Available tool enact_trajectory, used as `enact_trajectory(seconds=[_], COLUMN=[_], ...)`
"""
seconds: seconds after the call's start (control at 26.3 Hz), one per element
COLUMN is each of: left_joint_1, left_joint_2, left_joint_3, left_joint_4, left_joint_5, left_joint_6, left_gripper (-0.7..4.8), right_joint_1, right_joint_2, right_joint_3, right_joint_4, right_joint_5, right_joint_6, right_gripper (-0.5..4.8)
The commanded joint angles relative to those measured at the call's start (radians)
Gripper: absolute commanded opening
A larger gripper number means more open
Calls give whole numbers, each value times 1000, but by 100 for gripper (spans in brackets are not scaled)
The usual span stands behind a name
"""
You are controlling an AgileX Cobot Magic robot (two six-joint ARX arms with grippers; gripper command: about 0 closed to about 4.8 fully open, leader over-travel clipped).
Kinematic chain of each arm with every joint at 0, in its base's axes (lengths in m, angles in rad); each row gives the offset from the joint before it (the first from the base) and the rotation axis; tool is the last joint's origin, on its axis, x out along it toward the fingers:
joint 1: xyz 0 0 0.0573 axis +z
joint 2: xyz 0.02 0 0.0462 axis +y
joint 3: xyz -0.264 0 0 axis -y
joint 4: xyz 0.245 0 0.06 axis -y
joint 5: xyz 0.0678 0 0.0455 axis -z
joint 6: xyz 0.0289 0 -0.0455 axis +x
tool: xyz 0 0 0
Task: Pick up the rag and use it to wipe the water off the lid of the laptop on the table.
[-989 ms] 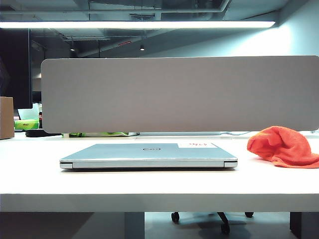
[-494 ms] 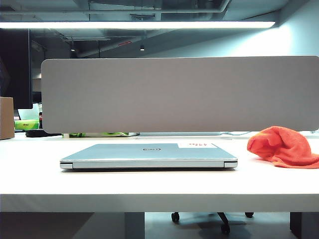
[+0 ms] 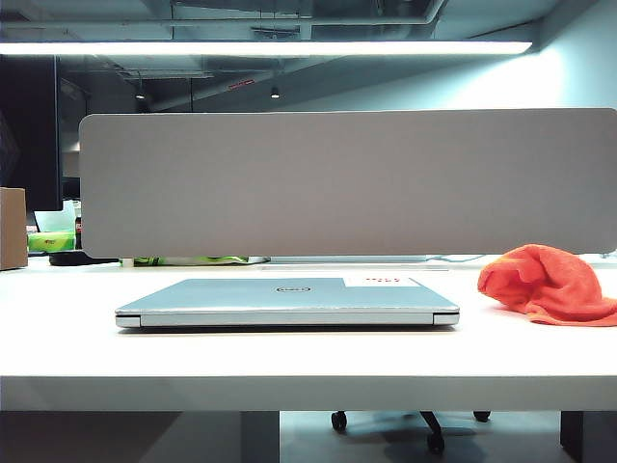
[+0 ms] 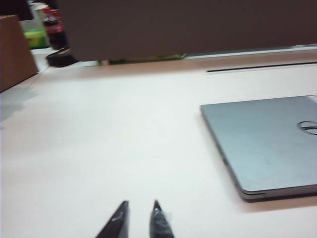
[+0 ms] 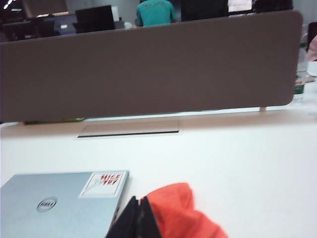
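Note:
The closed silver-grey laptop (image 3: 289,301) lies in the middle of the white table (image 3: 289,371). Its lid (image 3: 231,289) carries an oval logo (image 3: 292,288) and a white sticker with red marks (image 3: 382,281); I can make out no water on it. The orange-red rag (image 3: 549,282) lies bunched on the table to the laptop's right. Neither arm shows in the exterior view. My left gripper (image 4: 140,204) hovers over bare table beside the laptop (image 4: 267,144), its tips slightly apart and empty. My right gripper (image 5: 138,199) is shut, tips together, held high and still well away from the rag (image 5: 183,213) and the laptop's corner (image 5: 54,203).
A wide grey divider panel (image 3: 347,183) stands behind the laptop. A brown box (image 3: 12,228) sits at the far left, with a dark bottle (image 4: 53,29) near it. A cable slot (image 5: 129,133) runs in the table by the divider. A clear bottle (image 5: 300,74) stands at the far right.

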Motion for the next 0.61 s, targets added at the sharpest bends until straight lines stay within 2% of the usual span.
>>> enact_trajectory(seconds=[0.04,0.23,0.3,0.38,0.49,0.61], left_joint_1=[-1,-1,-1,-1,-1,-1], left_joint_2=[0,0,0,0,0,0], left_joint_3=[-11,-32,-32,-32,-32,-32], left_joint_4=[15,0,-11,-11,-11,-11], left_joint_5=[-79,-76,-73,-74,-74,-74], left_joint_6=[23,22,22,22,22,22], left_gripper=[54,54,54,54,54,54], right_joint_1=[0,0,0,0,0,0], right_joint_2=[-45,-76,-76,-75,-75,-77], right_joint_3=[-40,-154,-194,-263,-311,-325], right_joint_4=[2,39,115,271,352,327], right_joint_5=[-79,-187,-243,-305,-303,-299], right_joint_6=[-3,-2,5,4,4,4], right_gripper=[-2,-2,-1,0,5,5])
